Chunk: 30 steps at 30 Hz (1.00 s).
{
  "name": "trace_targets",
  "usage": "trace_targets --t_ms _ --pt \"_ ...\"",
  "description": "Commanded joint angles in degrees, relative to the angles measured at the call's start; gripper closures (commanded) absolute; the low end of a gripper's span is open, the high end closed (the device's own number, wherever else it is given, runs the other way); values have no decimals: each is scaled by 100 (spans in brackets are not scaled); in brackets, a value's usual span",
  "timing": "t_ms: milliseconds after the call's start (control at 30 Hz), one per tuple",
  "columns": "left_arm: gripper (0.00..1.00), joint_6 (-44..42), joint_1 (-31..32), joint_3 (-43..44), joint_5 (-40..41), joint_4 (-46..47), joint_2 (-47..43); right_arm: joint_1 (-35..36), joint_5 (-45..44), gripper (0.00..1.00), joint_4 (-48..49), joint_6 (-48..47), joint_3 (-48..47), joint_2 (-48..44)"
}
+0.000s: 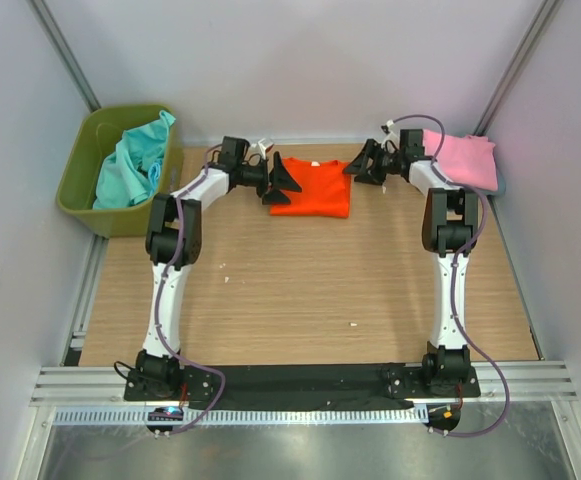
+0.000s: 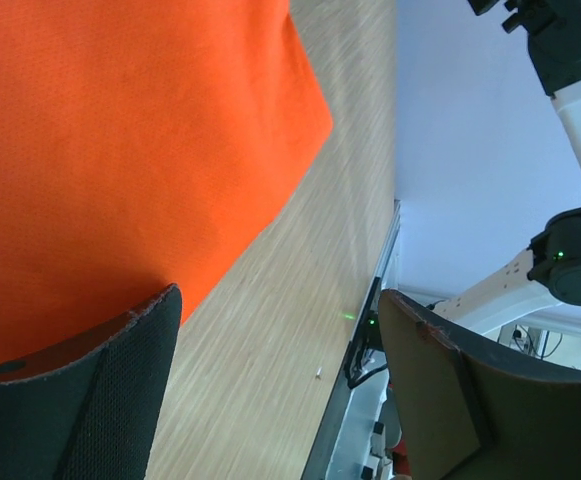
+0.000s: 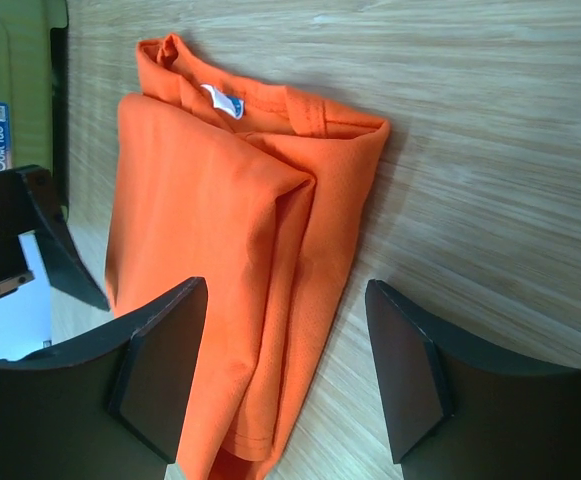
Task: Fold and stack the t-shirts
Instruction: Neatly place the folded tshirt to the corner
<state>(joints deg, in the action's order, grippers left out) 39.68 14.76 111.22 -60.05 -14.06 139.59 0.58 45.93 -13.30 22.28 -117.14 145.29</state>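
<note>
Left open, right part open, gripping nothing: left tool [image 2: 280, 295] and right tool [image 3: 285, 288] flank folded orange t-shirt [image 1: 318, 190]

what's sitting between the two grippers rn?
The folded orange t-shirt lies on the table between the left gripper and the right gripper, the left open, the right part open. The top view shows it best.

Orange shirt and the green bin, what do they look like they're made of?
Orange shirt: soft matte knit cloth, probably cotton or a blend; fine textured weave, soft folds and a stitched hem show. Green bin: looks like moulded plastic; smooth walls, rounded rim.
</note>
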Motion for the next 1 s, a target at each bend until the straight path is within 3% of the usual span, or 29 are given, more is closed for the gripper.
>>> trace_targets --t_ms 0,667,967 --pt "20 -320 9 58 90 -237 121 91 179 29 73 66 121 34" --pt "19 -514 106 102 380 -527 253 346 241 33 -76 31 587 -36" --pt "18 -505 158 190 398 -510 314 531 258 42 -173 -75 693 -80"
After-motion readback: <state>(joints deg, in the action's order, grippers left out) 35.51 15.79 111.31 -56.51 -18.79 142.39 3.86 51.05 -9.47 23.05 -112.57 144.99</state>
